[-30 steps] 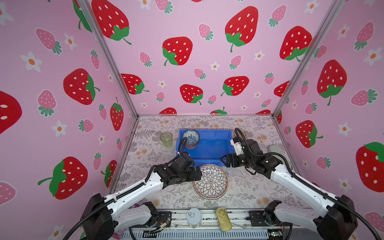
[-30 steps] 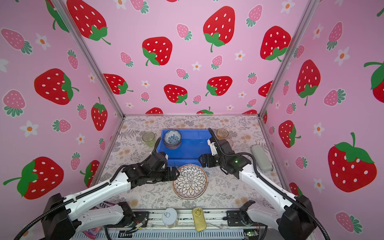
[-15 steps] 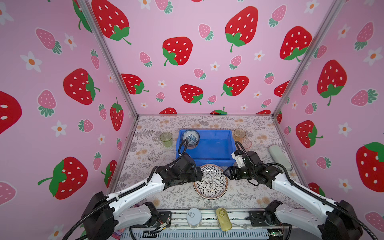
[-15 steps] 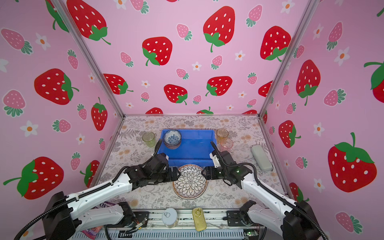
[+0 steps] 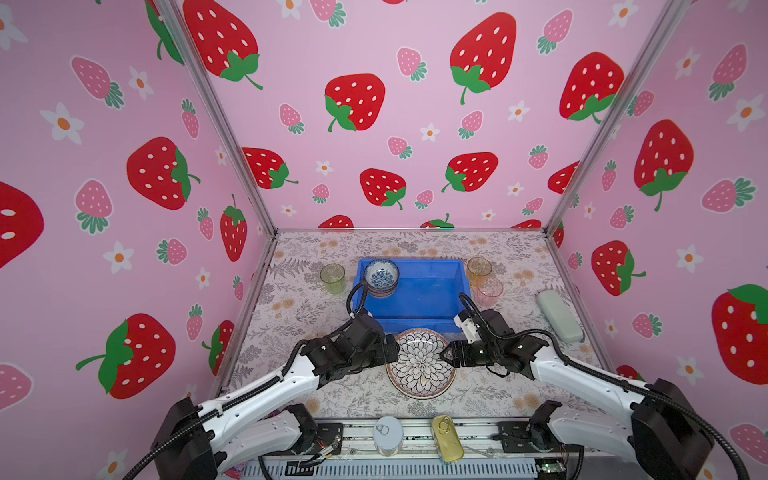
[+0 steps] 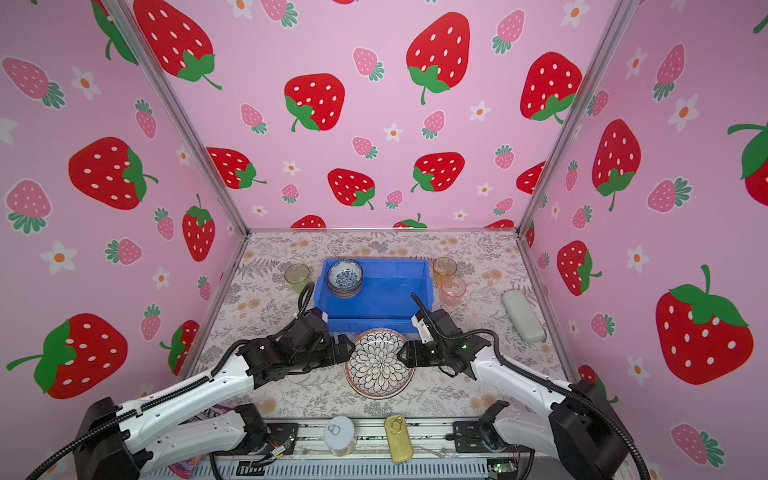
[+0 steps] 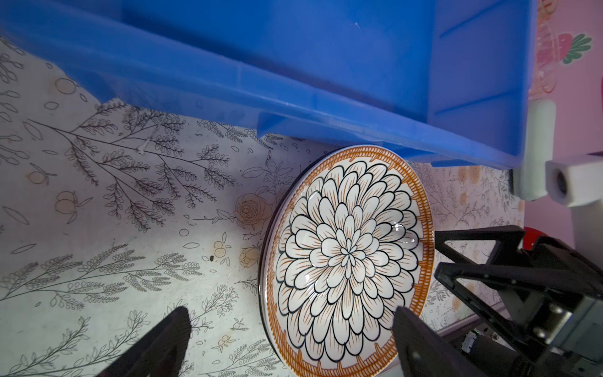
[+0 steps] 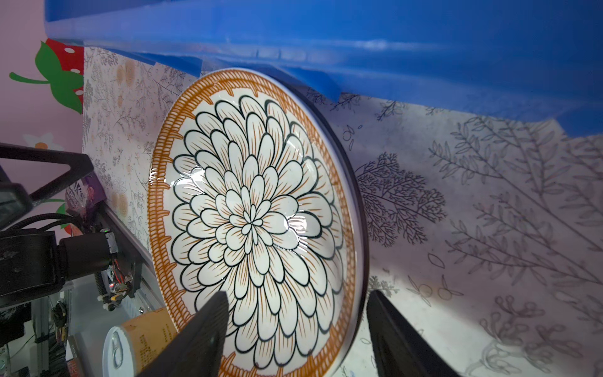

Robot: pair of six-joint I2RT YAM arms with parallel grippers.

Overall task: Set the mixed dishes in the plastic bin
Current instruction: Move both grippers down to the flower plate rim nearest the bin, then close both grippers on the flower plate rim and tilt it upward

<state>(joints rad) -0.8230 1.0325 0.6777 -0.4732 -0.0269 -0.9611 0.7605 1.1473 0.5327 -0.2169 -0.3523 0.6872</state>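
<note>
Narrowing astride the petal plate (image 5: 421, 363), right pincer (image 5: 445, 358) stays unclamped; left pincer (image 5: 394, 353) gapes.

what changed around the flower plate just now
The right gripper swung from the near right corner of the bin to the right rim of the petal plate, fingers narrowing around it, not yet gripping. The open left gripper barely shifted at the left rim; plate, bin and stacked bowls stayed put.

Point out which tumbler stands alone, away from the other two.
The green tumbler, left of the blue bin; the amber tumbler and pink tumbler stand together on its right.
</note>
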